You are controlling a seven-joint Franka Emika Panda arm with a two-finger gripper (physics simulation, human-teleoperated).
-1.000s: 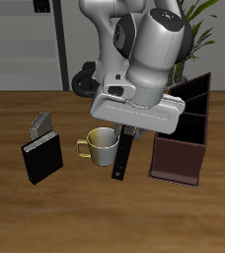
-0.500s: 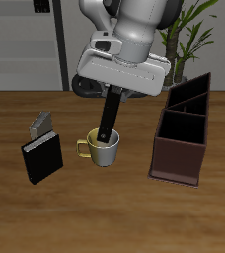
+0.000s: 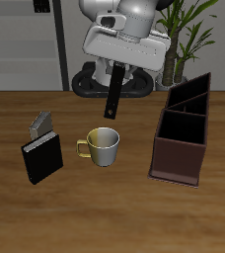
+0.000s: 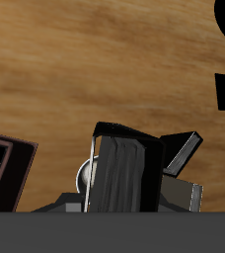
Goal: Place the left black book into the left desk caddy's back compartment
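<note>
My gripper (image 3: 117, 63) is shut on the top end of the left black book (image 3: 113, 92), a slim, long book that hangs nearly upright in the air, above and behind the mug. In the wrist view the book (image 4: 124, 170) fills the middle. The left desk caddy (image 3: 176, 158), a long maroon-brown box with black dividers, stands on the table apart from the book. Its back compartment (image 3: 191, 93) is the slot farthest from the table's front edge and looks empty. A corner of the caddy (image 4: 6, 173) shows in the wrist view.
A cream mug (image 3: 103, 146) with a yellow handle stands below the hanging book. A squarer black book (image 3: 42, 157) and a small grey-white book (image 3: 40, 125) lie farther from the caddy. A potted plant (image 3: 188, 25) stands behind the caddy.
My gripper has risen and moved back with the black book. The book has gone from resting low beside the mug to hanging clear above it.
</note>
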